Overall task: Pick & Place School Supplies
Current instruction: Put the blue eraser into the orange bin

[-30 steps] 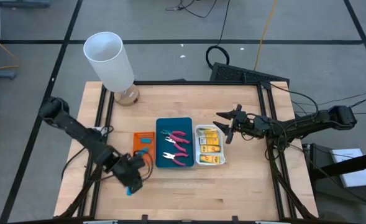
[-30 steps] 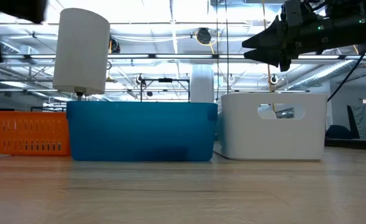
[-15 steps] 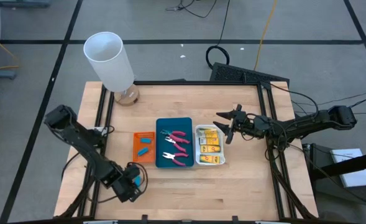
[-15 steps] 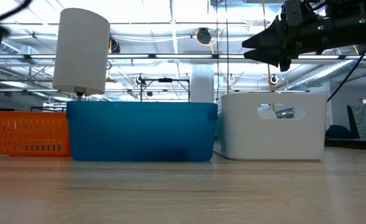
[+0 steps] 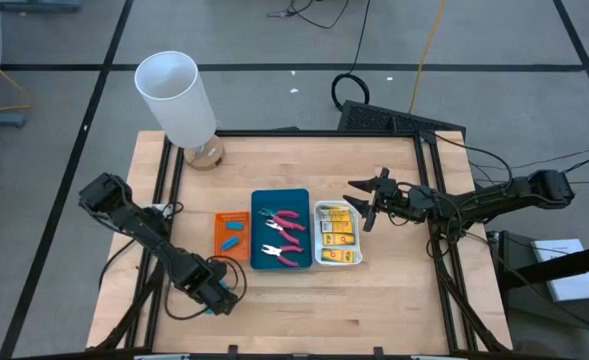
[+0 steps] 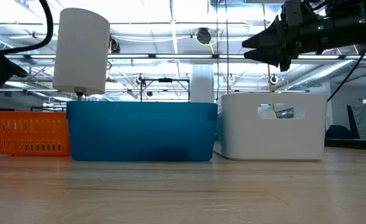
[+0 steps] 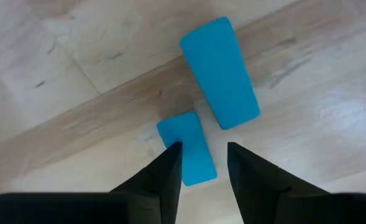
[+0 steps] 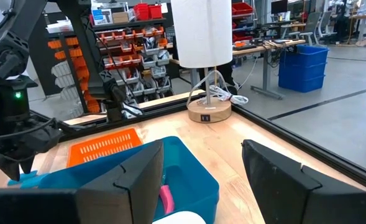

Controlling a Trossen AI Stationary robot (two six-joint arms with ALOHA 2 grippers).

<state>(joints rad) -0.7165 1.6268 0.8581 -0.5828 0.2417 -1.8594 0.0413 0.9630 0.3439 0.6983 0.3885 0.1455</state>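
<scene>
Overhead, a wooden table [image 5: 374, 290] holds three small trays side by side near its middle: an orange tray [image 5: 232, 236], a blue tray [image 5: 280, 229] and a white tray [image 5: 338, 234]. Two light-blue stubby pieces [image 5: 231, 233] lie in the orange tray, pink-handled pliers [image 5: 286, 236] lie in the blue tray, and yellow-orange packets [image 5: 337, 232] fill the white tray. A tall white cylinder [image 5: 177, 97] on a round wooden base stands at the far left corner of the table. The left arm reaches down to the near left part of the table, well in front of the orange tray, with the left gripper [image 5: 212, 297] low over the bare wood. In the left wrist view two light-blue pieces lie on the tabletop: a larger one [image 7: 220, 73] and a smaller one [image 7: 187, 148], close together but apart at their near corners. The left gripper's dark fingers [image 7: 161, 177] stand a little apart with a narrow gap between them; one tip overlaps the edge of the smaller piece, and the fingers do not pinch either piece. The right gripper [image 5: 367, 203] hovers just beside the far right corner of the white tray, raised above the table as the low view shows, its fingers [image 8: 282, 174] about half open and holding nothing.
</scene>
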